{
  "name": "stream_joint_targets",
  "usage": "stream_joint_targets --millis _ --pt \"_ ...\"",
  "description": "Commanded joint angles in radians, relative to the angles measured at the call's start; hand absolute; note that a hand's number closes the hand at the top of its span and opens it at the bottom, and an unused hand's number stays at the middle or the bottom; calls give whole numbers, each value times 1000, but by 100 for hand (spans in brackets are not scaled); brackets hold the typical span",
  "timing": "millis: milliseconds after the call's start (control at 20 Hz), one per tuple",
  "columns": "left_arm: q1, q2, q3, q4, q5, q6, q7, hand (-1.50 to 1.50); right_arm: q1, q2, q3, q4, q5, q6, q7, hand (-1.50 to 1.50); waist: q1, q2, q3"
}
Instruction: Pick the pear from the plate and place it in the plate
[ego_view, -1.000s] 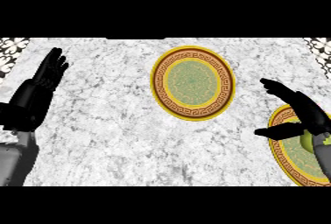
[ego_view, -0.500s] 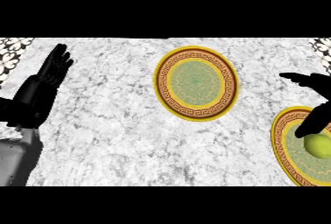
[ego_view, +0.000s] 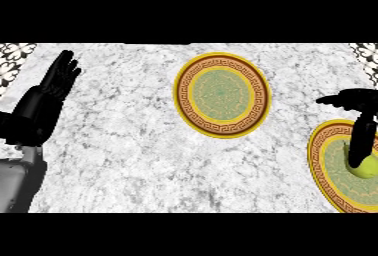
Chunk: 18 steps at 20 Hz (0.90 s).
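Twice finding a round, gold-rimmed dish on the white marbled counter. Seeing the middle plate lying bare near the centre, towards the far edge. Seeing the right plate lying well apart from it, nearer and hard against the view's right border, partly cut off there. Noticing the pear, yellow-green, sitting on the right plate, on its green middle, close to the view's border. Watching the right hand hovering above that plate's far rim. Finding its fingers released rather than clenched: spread out, pointing left over the counter, and not wrapping the fruit. Catching one dark digit pointing straight down and overlapping the pear's upper left side; being unable to tell whether touching it or just hanging above it. Spotting the left hand resting at the view's left edge, open, fingers straight and up, grasping nothing, well apart from both plates. Making out the grey left forearm below it, in the lower left corner.
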Motion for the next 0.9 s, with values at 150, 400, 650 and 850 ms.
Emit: stream_joint_targets --millis 150,400,650,850 --pt "56 -23 15 -109 0 -4 57 0 14 38 27 80 151 1 -51 -150 0 0 2" --pt "-41 -23 24 -13 -28 -21 66 0 -43 16 56 147 238 70 -54 -150 -5 1 1" --pt "34 -61 25 -23 -66 -31 2 0 10 33 31 196 331 32 -121 -150 -7 0 1" --pt "-38 -42 74 48 -43 -70 -8 0 14 5 52 291 412 9 -256 -150 -6 3 2"
